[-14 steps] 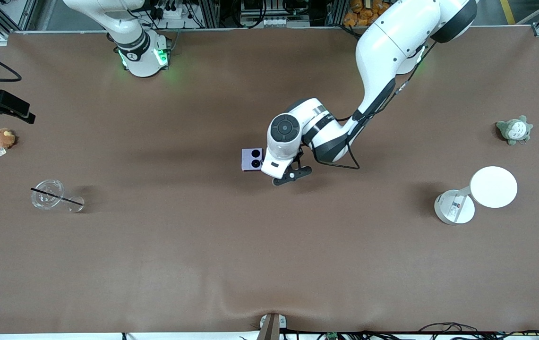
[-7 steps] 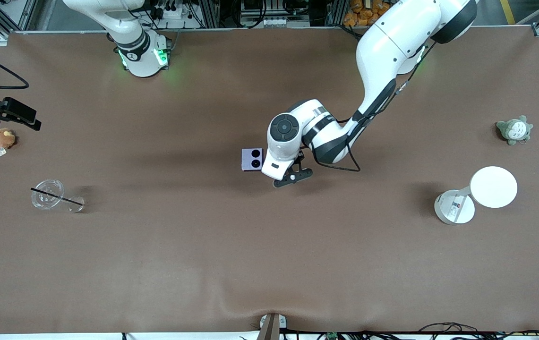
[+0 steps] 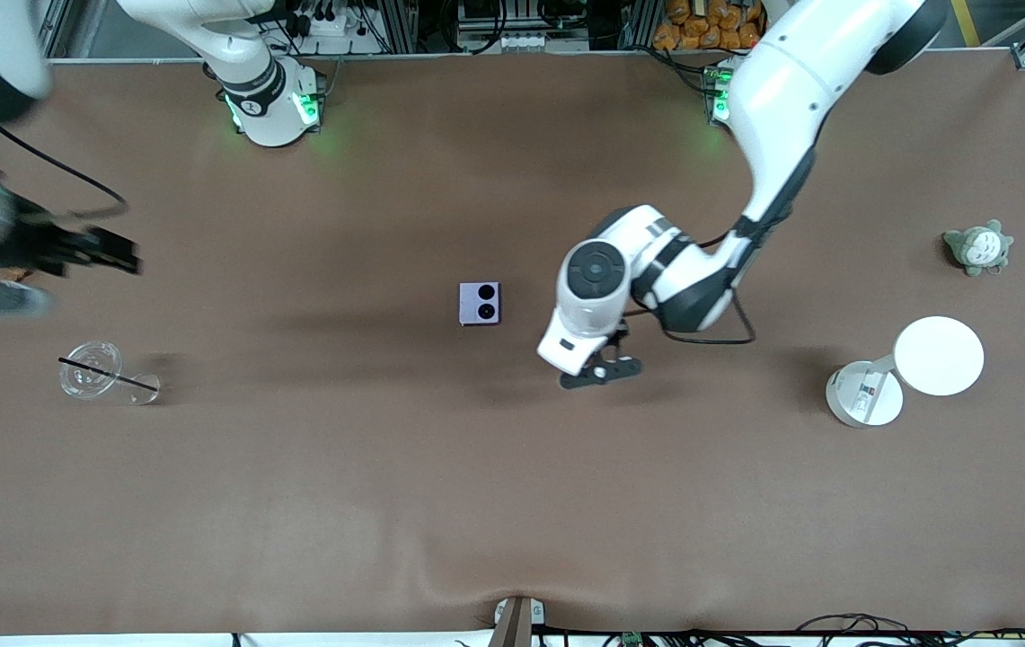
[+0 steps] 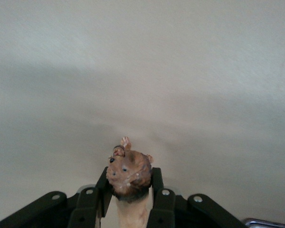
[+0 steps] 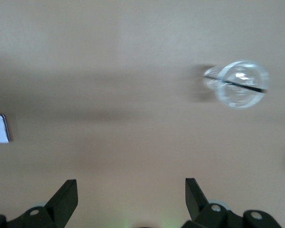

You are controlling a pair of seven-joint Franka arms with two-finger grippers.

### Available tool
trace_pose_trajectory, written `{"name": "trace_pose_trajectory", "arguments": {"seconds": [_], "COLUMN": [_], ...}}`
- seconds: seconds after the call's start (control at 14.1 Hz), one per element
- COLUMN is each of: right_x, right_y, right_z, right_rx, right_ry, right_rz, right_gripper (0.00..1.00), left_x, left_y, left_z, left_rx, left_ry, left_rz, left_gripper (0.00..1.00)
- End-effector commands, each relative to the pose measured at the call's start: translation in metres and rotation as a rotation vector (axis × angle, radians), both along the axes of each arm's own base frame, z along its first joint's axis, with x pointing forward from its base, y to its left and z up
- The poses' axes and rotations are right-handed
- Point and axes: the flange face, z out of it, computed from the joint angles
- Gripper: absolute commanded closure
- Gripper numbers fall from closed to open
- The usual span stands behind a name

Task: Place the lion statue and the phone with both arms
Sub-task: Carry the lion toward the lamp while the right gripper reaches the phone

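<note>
Left arm pulls off phone, right arm swings in
Left gripper (image 3: 600, 370) clamps the lion statue (image 4: 129, 172), now clear of the phone (image 3: 480, 304); right gripper (image 5: 128, 199) moves tableward.

White arms (image 3: 782, 99), black hands (image 4: 130, 209)

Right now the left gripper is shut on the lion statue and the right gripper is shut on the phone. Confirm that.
Not quite. The right gripper is open and empty in the right wrist view; the phone lies on the table. The left gripper is shut on the lion statue, as stated.
</note>
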Motion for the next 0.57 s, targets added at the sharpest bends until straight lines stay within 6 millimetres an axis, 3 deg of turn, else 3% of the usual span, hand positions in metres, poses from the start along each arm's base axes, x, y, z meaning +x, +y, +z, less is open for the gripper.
{"name": "trace_pose_trajectory", "arguments": {"seconds": [0.0, 0.14, 0.36, 0.5], "right_x": [0.032, 0.042, 0.044, 0.027], "right_y": [0.025, 0.059, 0.162, 0.225], "right_z": [-0.050, -0.083, -0.141, -0.157], "right_rx": [-0.025, 0.033, 0.133, 0.098], "right_ry": [0.052, 0.068, 0.055, 0.044], "right_rz": [0.029, 0.052, -0.024, -0.060], "right_gripper": [0.00, 0.00, 0.00, 0.00], "left_x": [0.005, 0.016, 0.027, 0.038], "left_y": [0.041, 0.082, 0.132, 0.168], "left_z": [0.028, 0.035, 0.027, 0.025], "left_rx": [0.051, 0.069, 0.082, 0.083], "left_ry": [0.004, 0.027, 0.069, 0.087], "left_rz": [-0.080, -0.134, -0.193, -0.231], "left_gripper": [1.00, 1.00, 1.00, 1.00]}}
